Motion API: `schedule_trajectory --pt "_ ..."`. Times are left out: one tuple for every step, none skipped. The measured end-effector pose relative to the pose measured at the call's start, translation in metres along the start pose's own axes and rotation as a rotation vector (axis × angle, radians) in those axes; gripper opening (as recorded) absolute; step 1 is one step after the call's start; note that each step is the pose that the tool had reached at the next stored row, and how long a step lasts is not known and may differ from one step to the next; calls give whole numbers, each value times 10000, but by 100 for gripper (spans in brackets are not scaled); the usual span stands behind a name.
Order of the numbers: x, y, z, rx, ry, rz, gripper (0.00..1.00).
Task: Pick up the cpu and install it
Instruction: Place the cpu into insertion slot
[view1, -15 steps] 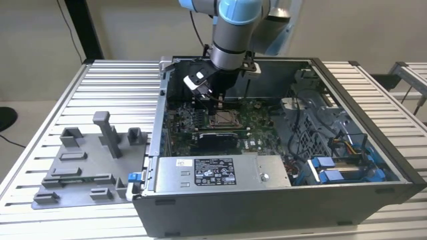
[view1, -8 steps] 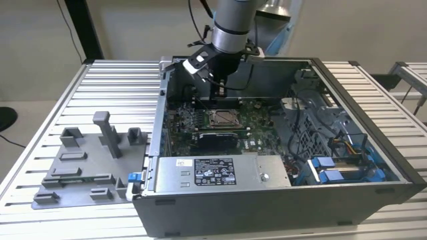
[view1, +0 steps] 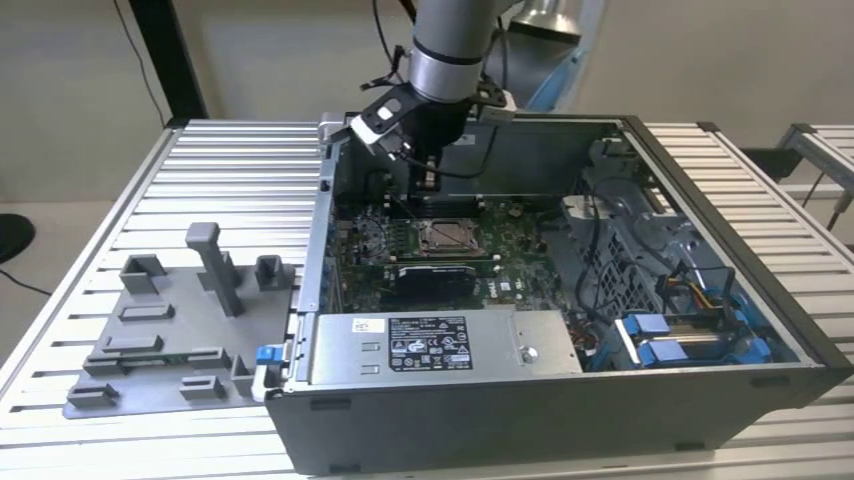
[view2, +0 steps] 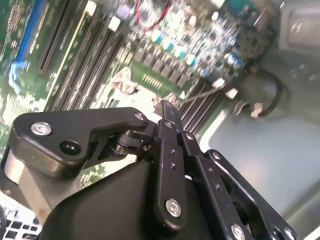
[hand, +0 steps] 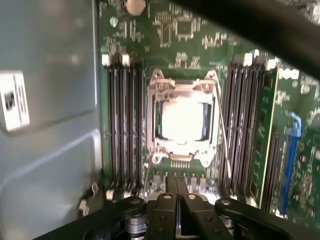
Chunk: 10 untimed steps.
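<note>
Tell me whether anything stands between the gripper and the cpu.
Nothing visible does. In the first wrist view the cpu lies with its top exposed inside the socket frame, and the gripper, shut, hangs off one side of the frame with only bare motherboard between.

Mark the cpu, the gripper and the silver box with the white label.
cpu (hand: 182, 120), first wrist view: middle of its pale top.
gripper (hand: 176, 182), first wrist view: between its fingertips.
silver box (view1: 514, 335), exterior view: bare metal of its top.
</note>
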<state>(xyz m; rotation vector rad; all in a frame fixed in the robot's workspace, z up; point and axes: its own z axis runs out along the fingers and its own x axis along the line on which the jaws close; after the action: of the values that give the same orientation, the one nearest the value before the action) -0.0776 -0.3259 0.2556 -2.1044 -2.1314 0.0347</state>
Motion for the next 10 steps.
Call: schedule_trajectory --pt "1 -10 2 0 3 0 0" --pt "1 -10 2 3 1 0 0" --pt "0 -12 2 4 5 -1 0" --pt "0 -31 3 5 58 -7 0" --pt "0 -59 7 -1 175 -21 0" --pt "0 -87 11 -9 300 -37 0" --pt "-2 -115 15 -15 436 -54 0" --pt "-3 -143 20 -25 589 -73 0" --pt "-7 -168 22 -31 719 -89 0" --pt "-21 -189 24 -36 788 -98 0"
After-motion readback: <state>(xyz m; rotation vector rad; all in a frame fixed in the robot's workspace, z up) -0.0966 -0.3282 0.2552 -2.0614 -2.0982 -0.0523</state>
